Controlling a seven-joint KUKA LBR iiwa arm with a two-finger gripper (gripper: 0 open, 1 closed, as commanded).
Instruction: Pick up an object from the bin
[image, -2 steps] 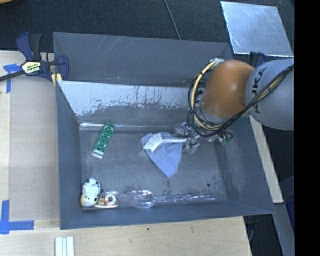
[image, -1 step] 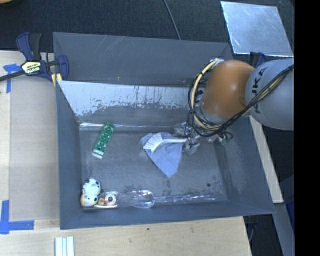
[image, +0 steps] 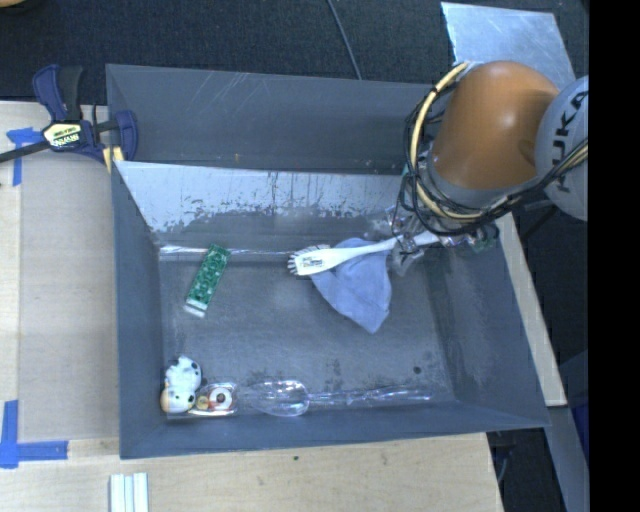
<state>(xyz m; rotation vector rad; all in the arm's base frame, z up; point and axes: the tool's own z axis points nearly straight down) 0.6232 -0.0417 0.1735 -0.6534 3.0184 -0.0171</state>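
Note:
My gripper (image: 405, 243) sits at the bin's right side, below the orange dome on the wrist. It is shut on the handle end of a white brush (image: 330, 259). The handle runs left from the fingers to a bristled head near the back middle of the bin. A blue cloth (image: 358, 288) lies crumpled directly under and in front of the brush handle, touching it. Whether the cloth is also caught in the fingers cannot be told.
A green patterned tube (image: 207, 279) lies at the left near the back wall. In the front left corner sit a small white and yellow toy (image: 181, 385) and a small round piece (image: 216, 400). A clear plastic spoon (image: 285, 397) lies along the front wall.

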